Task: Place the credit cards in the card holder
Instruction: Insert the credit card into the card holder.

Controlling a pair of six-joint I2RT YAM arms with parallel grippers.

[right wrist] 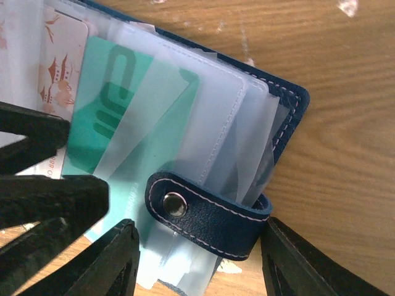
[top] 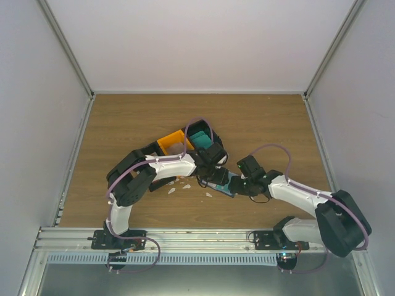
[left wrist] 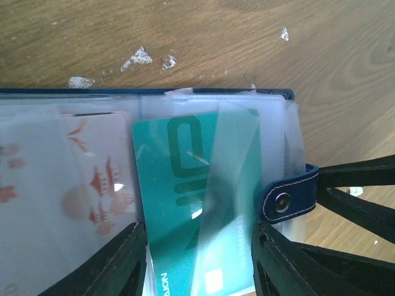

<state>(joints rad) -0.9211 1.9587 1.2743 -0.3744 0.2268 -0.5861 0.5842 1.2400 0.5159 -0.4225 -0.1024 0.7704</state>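
The navy card holder [top: 221,186] lies open on the wooden table, its clear sleeves up. My left gripper [top: 213,163] [left wrist: 199,246] is closing on a teal credit card [left wrist: 179,185], its fingers on the two long edges. The card's far end lies partly under a clear sleeve. A white card with a red drawing [left wrist: 92,185] sits in the sleeve to its left. My right gripper [top: 237,184] [right wrist: 200,246] is half open around the holder's snap tab [right wrist: 210,216]. The teal card [right wrist: 105,105] and the white card [right wrist: 58,68] show in the right wrist view too.
An orange bin [top: 171,143] and a black bin holding teal cards [top: 200,137] stand just behind the two grippers. Small white scraps [top: 179,187] [left wrist: 139,58] lie on the wood near the holder. Grey walls enclose the table.
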